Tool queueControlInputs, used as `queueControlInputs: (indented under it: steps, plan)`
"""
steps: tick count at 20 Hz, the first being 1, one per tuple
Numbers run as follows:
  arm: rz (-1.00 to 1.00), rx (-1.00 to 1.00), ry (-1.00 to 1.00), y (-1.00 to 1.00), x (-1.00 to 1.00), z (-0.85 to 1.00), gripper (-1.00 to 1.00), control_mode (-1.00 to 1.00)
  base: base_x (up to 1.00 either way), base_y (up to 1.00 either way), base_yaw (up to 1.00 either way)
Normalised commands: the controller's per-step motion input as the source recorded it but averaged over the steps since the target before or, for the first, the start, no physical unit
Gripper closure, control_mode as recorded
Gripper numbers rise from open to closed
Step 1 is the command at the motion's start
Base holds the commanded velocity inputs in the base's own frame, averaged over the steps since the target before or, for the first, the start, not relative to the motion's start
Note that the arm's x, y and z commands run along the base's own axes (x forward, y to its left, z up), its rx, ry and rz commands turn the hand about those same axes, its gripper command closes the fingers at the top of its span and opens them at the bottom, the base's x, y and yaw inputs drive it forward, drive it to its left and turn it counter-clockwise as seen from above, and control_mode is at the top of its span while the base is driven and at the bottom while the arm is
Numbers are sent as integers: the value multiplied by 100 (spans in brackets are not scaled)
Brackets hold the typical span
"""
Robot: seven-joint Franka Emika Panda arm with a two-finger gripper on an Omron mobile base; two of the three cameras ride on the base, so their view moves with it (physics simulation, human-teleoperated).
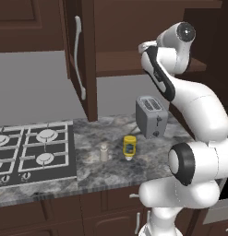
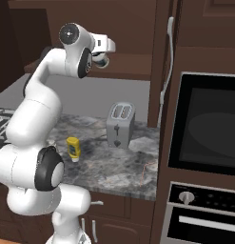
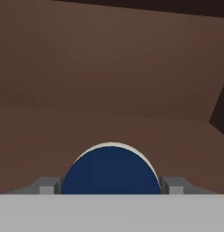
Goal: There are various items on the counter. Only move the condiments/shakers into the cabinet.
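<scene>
Kitchen, left base view: speckled granite bench (image 1: 111, 170) beside a black stovetop (image 1: 32, 150); above it the dark brown wall cabinet (image 1: 134, 27) stands open, its door (image 1: 81, 55) swung out with the long silver handle showing.
Arm, left base view: white arm reaches up with its hand at the cabinet shelf (image 1: 120, 64); the hand itself is hidden behind the arm's upper joints.
Bench load, left base view: small pale grey shaker (image 1: 104, 153) and yellow squeeze bottle (image 1: 129, 147) stand near each other but apart, the grey two-slot toaster (image 1: 151, 117) behind them.
Right base view: gripper (image 2: 102, 59) is held at shelf height just inside the cabinet, something rounded and pale at its tip; the bottle and toaster sit on the bench below; a black wall oven (image 2: 204, 124) is to the right.
Hand view: the dark blue lid (image 3: 111, 171) of the white jar (image 3: 131, 152) sits between the two fingers (image 3: 46, 185), brown cabinet wood beyond.
Fingers: spread wide, one on each side of the lid and seemingly clamped on the jar.
Step in hand, as I judge it: placing the first condiment, the jar, in the cabinet.
Next move calls for: lowering the jar onto the shelf, spreading the fingers, backing out clear of the door, then going for the bottle or shaker.
Contents: none visible; all three containers are closed.
</scene>
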Motion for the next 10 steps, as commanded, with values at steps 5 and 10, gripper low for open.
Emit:
queueControlInputs:
  steps: [5,10]
  plan:
    - [0,0,2,-2,25,-10,100,-100,0,0,0]
    - [0,0,0,0,0,0,100,-100,0,0,0]
